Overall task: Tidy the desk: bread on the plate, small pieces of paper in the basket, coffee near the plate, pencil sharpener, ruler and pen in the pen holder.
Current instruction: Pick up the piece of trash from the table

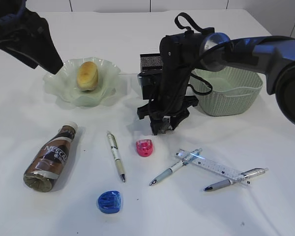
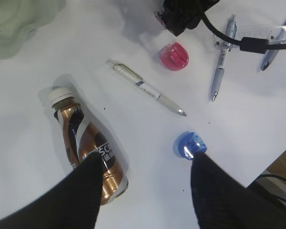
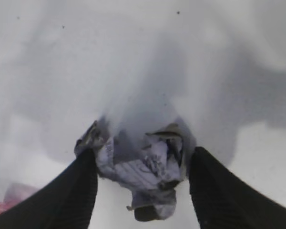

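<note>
Got the right claw (image 3: 142, 155) lowered to the tabletop (image 1: 246, 206) near the middle, just in front of the black mesh pen holder (image 1: 150, 66) and left of the green basket (image 1: 236, 98). Jaws spread fairly wide, straddling the small pieces of paper (image 3: 143, 171), a crumpled grey-white clump sitting between the fingers (image 3: 81, 186); can't tell if actually squeezing or just brushing the edges. Left claw (image 2: 148, 167) up in the air on the left, also parted pretty wide, gripping nothing, looking down over the coffee (image 1: 50, 157) and the blue pencil sharpener (image 1: 109, 201). Bread (image 1: 87, 74) already sitting in the ruffled plate (image 1: 56, 86) at far left. Coffee lying on its side at near left, cap pointing away, well apart from the plate. Pink pencil sharpener (image 1: 144, 147) just near-left of the right claw, blue one closer to the near edge. One pen (image 1: 116, 155) between the coffee and the pink sharpener. Two more pens (image 1: 174, 167) (image 1: 236, 178) at near right, with the clear ruler (image 1: 214, 167) lying across both. Pen holder partly hidden behind the right arm, so can't see inside.
</note>
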Available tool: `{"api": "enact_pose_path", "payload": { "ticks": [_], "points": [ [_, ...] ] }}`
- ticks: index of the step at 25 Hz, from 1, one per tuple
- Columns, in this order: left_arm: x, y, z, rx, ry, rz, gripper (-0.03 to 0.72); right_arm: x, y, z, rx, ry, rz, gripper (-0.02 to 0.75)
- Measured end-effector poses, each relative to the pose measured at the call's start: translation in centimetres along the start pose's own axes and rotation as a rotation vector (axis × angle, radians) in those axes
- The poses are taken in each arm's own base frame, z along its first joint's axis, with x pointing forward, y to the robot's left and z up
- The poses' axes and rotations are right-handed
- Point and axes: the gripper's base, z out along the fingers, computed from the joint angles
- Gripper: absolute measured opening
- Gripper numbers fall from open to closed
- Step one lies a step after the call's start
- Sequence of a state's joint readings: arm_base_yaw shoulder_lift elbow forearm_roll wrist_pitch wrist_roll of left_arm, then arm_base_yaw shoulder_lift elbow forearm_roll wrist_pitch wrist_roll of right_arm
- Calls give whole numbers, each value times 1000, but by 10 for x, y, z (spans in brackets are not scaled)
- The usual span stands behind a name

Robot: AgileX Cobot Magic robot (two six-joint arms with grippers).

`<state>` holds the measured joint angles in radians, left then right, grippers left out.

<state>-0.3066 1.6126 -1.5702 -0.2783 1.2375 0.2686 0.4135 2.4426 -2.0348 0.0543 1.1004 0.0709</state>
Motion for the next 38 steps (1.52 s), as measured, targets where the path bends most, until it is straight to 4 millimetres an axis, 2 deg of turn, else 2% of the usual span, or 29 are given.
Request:
{"api": "enact_pose_path", "payload": {
  "ticks": [6, 8, 9, 14, 16, 25, 35, 38],
  "points": [
    [0, 0, 0, 0, 0, 0, 415, -2, 0, 0, -4, -22, 1, 297],
    [0, 0, 0, 0, 0, 0, 414, -2, 0, 0, -4, -22, 1, 297],
    [0, 0, 0, 0, 0, 0, 415, -3, 0, 0, -4, -32, 1, 236],
    [0, 0, 0, 0, 0, 0, 414, -3, 0, 0, -4, -31, 1, 175],
    [0, 0, 0, 0, 0, 0, 414, -2, 0, 0, -4, -19, 1, 104],
    [0, -1, 0, 13, -4, -5, 412, 0, 1, -11, 1, 43, -3, 85],
    [-1, -3, 0, 37, -10, -13, 408, -10, 3, -33, -4, -10, -8, 83],
    [-1, -5, 0, 53, -15, -19, 407, -11, 4, -54, -8, -47, -10, 83]
  ]
}}
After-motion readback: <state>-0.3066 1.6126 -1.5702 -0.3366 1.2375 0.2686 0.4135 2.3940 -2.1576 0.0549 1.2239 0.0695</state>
